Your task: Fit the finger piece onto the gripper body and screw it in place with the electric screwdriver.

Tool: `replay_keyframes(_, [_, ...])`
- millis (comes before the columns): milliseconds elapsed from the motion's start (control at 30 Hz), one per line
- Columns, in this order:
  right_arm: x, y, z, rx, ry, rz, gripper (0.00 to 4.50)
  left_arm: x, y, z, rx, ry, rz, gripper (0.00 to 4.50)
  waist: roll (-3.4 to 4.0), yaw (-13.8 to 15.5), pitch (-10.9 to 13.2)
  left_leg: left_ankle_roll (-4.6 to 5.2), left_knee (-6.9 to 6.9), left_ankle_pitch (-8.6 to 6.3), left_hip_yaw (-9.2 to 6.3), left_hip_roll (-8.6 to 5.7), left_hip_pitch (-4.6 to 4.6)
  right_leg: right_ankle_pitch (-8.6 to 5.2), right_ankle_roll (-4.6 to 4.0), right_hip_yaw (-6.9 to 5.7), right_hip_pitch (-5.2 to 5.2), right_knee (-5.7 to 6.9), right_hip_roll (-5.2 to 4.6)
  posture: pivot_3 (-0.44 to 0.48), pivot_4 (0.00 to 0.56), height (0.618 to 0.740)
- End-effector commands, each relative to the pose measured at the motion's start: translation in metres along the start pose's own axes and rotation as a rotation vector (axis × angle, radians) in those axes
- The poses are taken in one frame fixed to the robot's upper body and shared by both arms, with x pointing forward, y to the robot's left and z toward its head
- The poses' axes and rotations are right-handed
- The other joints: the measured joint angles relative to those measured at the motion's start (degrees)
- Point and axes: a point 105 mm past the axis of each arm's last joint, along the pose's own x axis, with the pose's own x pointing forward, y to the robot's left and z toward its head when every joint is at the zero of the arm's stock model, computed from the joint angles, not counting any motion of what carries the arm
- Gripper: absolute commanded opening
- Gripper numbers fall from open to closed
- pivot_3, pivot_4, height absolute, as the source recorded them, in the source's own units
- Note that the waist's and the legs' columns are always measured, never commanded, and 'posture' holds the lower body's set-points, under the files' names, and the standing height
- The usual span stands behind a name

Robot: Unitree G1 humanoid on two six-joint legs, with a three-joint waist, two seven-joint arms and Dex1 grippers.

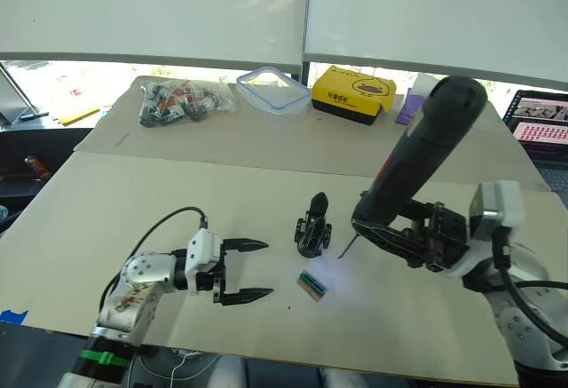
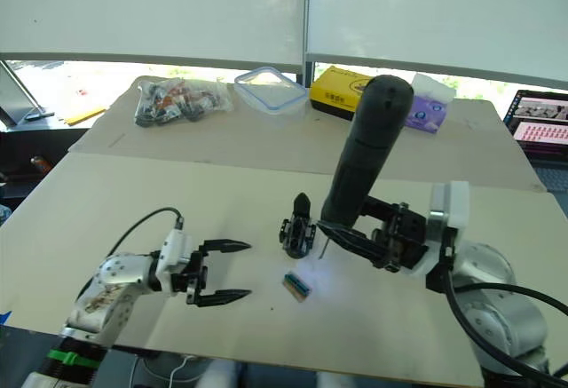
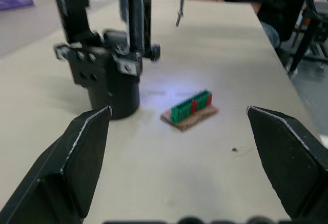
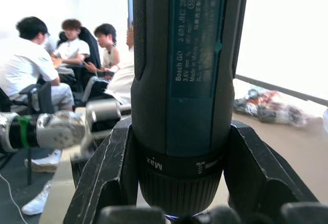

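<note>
Beige board covers the tabletop (image 1: pixel 133 201) in front of you, with white blinds and a bright window strip behind it. Along the far edge sit three holders: a clear plastic bag (image 1: pixel 182 102) stuffed with small dark and orange parts, a clear lidded box with a blue rim (image 1: pixel 273 89) whose contents you cannot make out, and a closed yellow box (image 1: pixel 357 94) beside a purple pack (image 2: pixel 429 113).

Near the middle of the tabletop the gripper body (image 1: pixel 313 225) stands upright on its round base, black fingers pointing up. You cannot tell from these views whether the finger piece is one of them. Just in front of it, apart from it, a small green-and-brown block (image 1: pixel 311 284) lies flat.

Your right hand (image 4: pixel 174 183) is clamped around the electric screwdriver (image 1: pixel 417 157), its two black fingers pressed against either side of the barrel near the collar. The tool leans with its rounded end high and away from you, and its thin bit (image 1: pixel 346 246) points down just to the right of the gripper body, with a pale patch of light on the board below.

Your left hand (image 1: pixel 253 271) hovers low to the left of the gripper body, spread wide and holding nothing, tips aimed at the part.

Seated people show in the right wrist view.
</note>
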Motion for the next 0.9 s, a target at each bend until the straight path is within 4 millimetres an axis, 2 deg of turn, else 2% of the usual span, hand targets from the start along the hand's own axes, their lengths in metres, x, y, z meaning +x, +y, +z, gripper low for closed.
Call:
replay_keyframes(33, [-0.002, 0.003, 0.024, -0.078, -0.040, -0.002, 1.91, -0.007, 0.003, 0.020, 0.013, -0.044, 0.027, 4.47, 0.00, 0.0, 0.0, 0.00, 0.00, 0.00, -0.01, 0.00, 0.00, 0.00, 0.00, 0.00, 0.00, 0.01, 0.00, 0.000, 0.150, 0.740])
replay_keyframes(200, [-0.005, -0.008, 0.041, -0.099, -0.058, -0.060, 1.91, -0.009, 0.008, 0.037, -0.004, -0.056, 0.028, 4.47, -0.06, -0.1, 0.0, 0.00, 0.02, 0.00, 0.00, 0.00, 0.01, 0.00, 0.00, 0.00, 0.00, 0.00, 0.00, 0.000, 0.150, 0.740])
replay_keyframes(433, [0.012, -0.013, 0.060, -0.106, -0.106, -0.020, 1.91, 0.009, 0.026, 0.050, -0.008, -0.128, 0.081, 4.47, -0.11, -0.1, 0.1, 0.00, 0.01, 0.00, 0.01, 0.00, -0.02, 0.01, 0.00, 0.01, -0.01, -0.03, 0.00, 0.000, 0.150, 0.740])
replay_keyframes(633, [0.038, -0.014, 0.076, -0.088, -0.173, 0.066, 1.91, 0.023, 0.031, 0.045, -0.002, -0.088, 0.051, 4.47, -0.17, -0.2, 0.1, 0.01, -0.02, 0.01, -0.02, 0.00, -0.02, 0.03, 0.01, 0.00, -0.03, 0.00, 0.03, 0.000, 0.150, 0.740])
replay_keyframes(900, [0.066, -0.012, 0.080, -0.055, -0.228, 0.169, 1.91, 0.039, 0.035, 0.037, 0.006, -0.076, 0.069, 4.47, -0.22, -0.1, 0.2, 0.01, -0.01, 0.01, -0.02, 0.00, -0.07, 0.20, 0.23, 0.00, -0.04, -0.01, 0.03, 0.000, 0.150, 0.740])
